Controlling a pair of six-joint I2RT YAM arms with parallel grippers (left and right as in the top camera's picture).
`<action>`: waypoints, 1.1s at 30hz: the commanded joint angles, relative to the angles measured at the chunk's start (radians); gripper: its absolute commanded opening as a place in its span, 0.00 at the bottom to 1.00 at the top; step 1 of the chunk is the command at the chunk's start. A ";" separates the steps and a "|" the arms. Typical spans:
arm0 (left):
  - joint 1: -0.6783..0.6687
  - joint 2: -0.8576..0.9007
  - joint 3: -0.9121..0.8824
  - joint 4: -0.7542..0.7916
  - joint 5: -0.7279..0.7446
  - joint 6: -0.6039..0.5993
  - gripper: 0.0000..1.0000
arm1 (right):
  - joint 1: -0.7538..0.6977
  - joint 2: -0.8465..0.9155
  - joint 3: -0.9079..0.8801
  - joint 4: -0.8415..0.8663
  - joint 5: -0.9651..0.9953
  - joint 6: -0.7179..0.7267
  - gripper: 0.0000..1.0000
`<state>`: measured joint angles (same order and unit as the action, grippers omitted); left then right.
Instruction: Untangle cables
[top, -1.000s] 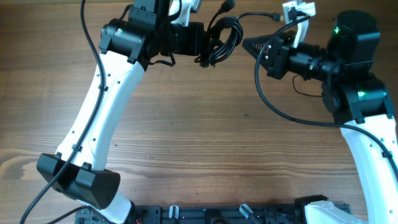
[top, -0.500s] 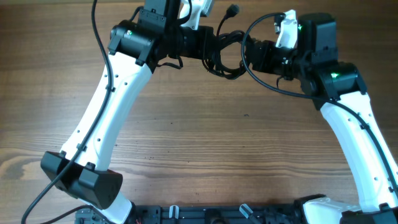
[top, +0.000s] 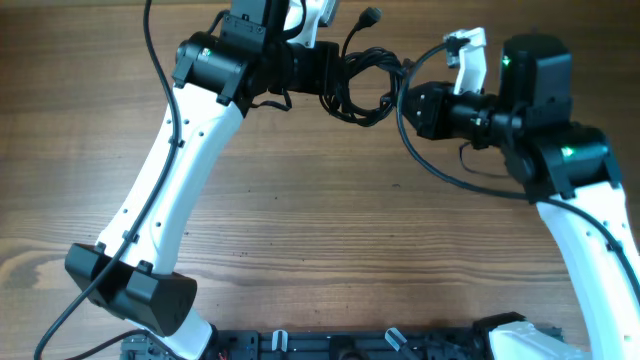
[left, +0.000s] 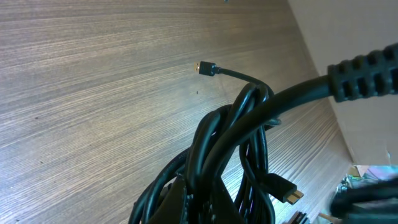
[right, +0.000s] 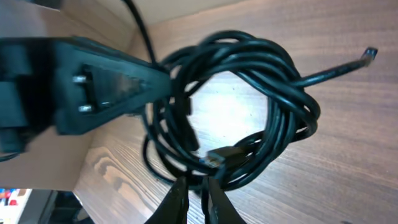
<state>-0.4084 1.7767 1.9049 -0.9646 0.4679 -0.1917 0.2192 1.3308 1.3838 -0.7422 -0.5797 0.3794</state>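
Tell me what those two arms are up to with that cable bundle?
Left end effector shut on the cable bundle, holding it up. Right end effector at its right edge, grip unclear. Not yet untangled; nothing in the way.

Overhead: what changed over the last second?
Right gripper moved lower and turned, staying at the cable bundle's right edge. Whether it gripped a strand is unclear. Left gripper barely moved and still holds the bundle off the table.
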 joint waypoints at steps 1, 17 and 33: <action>0.000 -0.008 0.012 0.005 0.006 -0.026 0.04 | 0.001 0.062 0.009 -0.008 -0.036 -0.014 0.09; -0.050 -0.008 0.012 0.002 0.014 -0.052 0.04 | 0.047 0.278 0.008 0.210 0.063 -0.024 0.09; -0.067 -0.008 0.012 0.006 0.035 -0.052 0.04 | -0.232 0.017 0.010 0.120 -0.165 -0.027 0.59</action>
<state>-0.4706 1.7840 1.9049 -0.9649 0.4911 -0.2394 0.0196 1.3949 1.3838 -0.5869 -0.7204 0.3882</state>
